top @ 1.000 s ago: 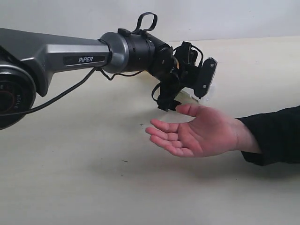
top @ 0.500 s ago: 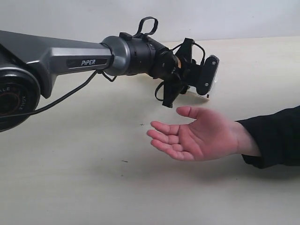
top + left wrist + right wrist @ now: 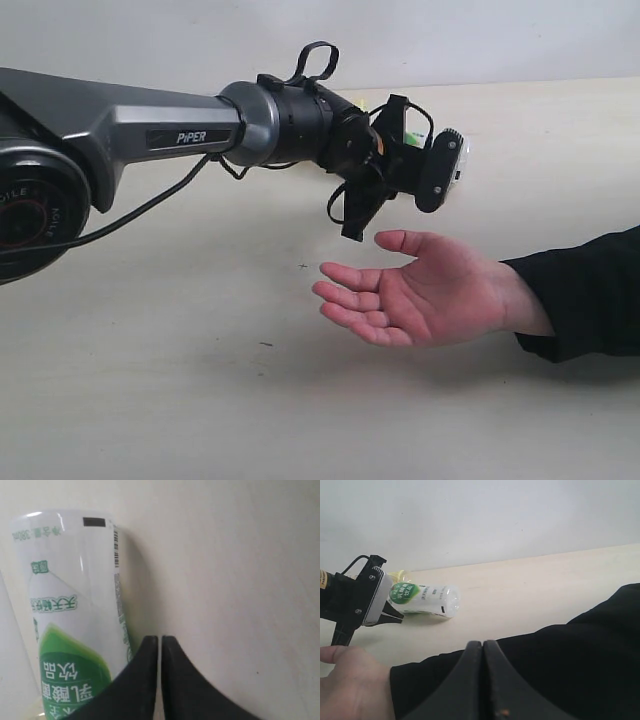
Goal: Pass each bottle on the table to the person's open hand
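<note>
The white plastic bottle with green label (image 3: 422, 600) lies on its side on the pale beige table (image 3: 150, 400), seemingly untouched beside the left gripper (image 3: 160, 639), whose jaws are pressed together, empty. Spread them, straddle its body squarely, then clamp before turning to the person's open hand (image 3: 420, 295).

Exterior low across table (image 3: 150, 400), left wrist close on white bottle (image 3: 70, 605), right wrist farther, sharing it.

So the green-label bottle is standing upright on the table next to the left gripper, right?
Not upright: the white green-label bottle lies on its side on the table next to the left gripper; the right wrist view shows it.
</note>
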`<action>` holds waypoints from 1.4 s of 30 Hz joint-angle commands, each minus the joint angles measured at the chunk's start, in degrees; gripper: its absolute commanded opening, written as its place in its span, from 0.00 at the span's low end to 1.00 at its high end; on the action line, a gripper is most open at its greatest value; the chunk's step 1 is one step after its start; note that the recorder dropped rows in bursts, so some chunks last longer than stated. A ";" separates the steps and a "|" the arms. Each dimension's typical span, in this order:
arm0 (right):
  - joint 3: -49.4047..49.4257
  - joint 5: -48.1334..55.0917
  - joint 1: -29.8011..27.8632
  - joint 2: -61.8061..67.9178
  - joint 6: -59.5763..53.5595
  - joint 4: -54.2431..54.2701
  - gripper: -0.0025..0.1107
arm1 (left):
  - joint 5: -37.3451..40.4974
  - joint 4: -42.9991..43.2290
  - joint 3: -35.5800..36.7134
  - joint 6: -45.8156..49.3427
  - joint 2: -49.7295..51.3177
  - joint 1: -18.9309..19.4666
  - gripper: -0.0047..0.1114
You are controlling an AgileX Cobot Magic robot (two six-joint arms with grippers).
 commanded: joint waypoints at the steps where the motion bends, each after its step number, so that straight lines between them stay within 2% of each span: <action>1: 0.29 -0.26 -0.16 -0.35 -0.37 -0.22 0.02 | -0.07 -0.09 -0.02 -1.35 -1.10 -0.28 0.28; 4: 0.29 -0.26 -0.16 -0.35 -0.37 -0.22 0.02 | 0.62 -0.09 -0.02 -2.22 -1.38 -0.28 0.50; 6: 0.29 -0.26 -0.16 -0.35 -0.37 -0.22 0.02 | 2.86 -0.09 -0.02 -2.22 -1.89 -0.28 0.56; 13: 0.29 -0.26 -0.16 -0.35 -0.37 -0.22 0.02 | 21.02 2.97 -0.02 -5.76 -5.68 0.70 0.50; 16: 0.29 -0.26 -0.16 -0.35 -0.37 -0.22 0.02 | 27.73 9.50 -0.02 -10.61 -7.53 3.00 0.49; 20: 0.29 -0.26 -0.16 -0.35 -0.37 -0.22 0.02 | 30.42 12.30 -0.02 -15.41 -9.32 7.61 0.49; 23: 0.29 -0.26 -0.16 -0.35 -0.37 -0.22 0.02 | 27.74 12.40 -0.02 -15.90 -9.62 11.84 0.49; 27: 0.29 -0.26 -0.16 -0.35 -0.37 -0.22 0.02 | 19.70 12.56 -0.02 -17.58 -9.24 15.71 0.51; 33: 0.29 -0.26 -0.16 -0.35 -0.37 -0.22 0.02 | 5.53 16.74 -0.02 -18.47 -6.91 16.20 0.73; 37: 0.29 -0.26 -0.16 -0.35 -0.37 -0.22 0.02 | -5.13 16.51 -0.50 -20.37 -3.88 15.60 0.74; 42: 0.29 -0.26 -0.16 -0.35 -0.37 -0.22 0.02 | -6.44 16.37 -2.90 -20.64 0.21 15.60 0.74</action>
